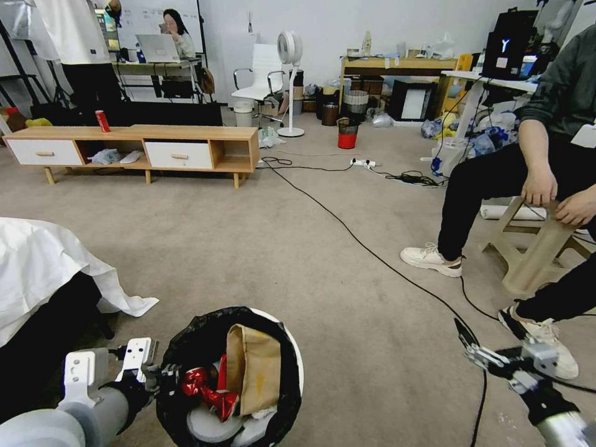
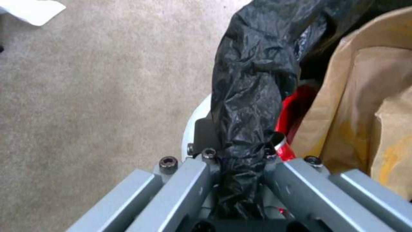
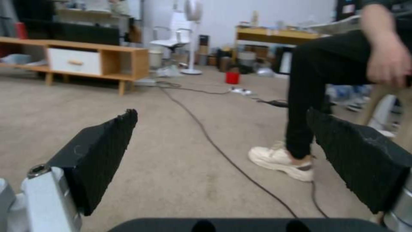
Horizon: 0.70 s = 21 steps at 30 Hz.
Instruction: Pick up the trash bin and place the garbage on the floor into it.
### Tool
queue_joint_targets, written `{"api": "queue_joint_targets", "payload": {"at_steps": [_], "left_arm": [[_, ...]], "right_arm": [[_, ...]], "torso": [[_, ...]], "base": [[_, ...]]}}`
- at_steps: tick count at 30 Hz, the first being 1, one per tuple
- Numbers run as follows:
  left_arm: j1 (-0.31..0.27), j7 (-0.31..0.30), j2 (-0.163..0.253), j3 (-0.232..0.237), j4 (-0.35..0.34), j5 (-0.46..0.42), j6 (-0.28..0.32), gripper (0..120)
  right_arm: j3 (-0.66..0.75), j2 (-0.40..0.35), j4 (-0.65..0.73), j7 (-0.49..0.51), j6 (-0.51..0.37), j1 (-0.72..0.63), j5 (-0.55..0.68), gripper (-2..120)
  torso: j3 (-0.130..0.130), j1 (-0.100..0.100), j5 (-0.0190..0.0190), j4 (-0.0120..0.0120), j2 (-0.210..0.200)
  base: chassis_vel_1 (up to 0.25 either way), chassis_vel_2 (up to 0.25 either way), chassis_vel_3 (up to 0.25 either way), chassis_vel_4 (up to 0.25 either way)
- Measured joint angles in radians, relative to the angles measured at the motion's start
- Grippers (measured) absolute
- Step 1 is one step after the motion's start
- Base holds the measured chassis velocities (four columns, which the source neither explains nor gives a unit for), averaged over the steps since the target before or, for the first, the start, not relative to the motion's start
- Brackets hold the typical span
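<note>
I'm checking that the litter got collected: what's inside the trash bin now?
In the trash bin: a brown paper bag, a crushed red can and white tissues. Anything beneath them is covered.

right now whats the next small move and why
Probably set the trash bin down and let go. The left hand is shut on its black-bagged rim, the brown paper bag and crushed red can are already inside, the nearby floor shows no litter, and the right hand is open, holding nothing.
</note>
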Motion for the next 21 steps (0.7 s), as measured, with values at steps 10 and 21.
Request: {"api": "queue_joint_targets", "payload": {"at_steps": [10, 21], "left_arm": [[0.010, 0.017, -0.031, 0.002, -0.003, 0.042, 0.000, 1], [0.012, 0.027, -0.086, 0.009, -0.014, 0.074, 0.000, 1]], "right_arm": [[0.001, 0.096, 0.020, -0.008, 0.039, 0.015, -0.062, 100], [-0.008, 0.113, 0.022, -0.031, 0.053, 0.042, -0.070, 100]], "torso": [[0.000, 0.000, 0.0002, 0.0000, 0.000], [0.000, 0.000, 0.0001, 0.0000, 0.000]], "base": [[0.000, 0.000, 0.000, 0.000], [0.000, 0.000, 0.000, 0.000]]}}
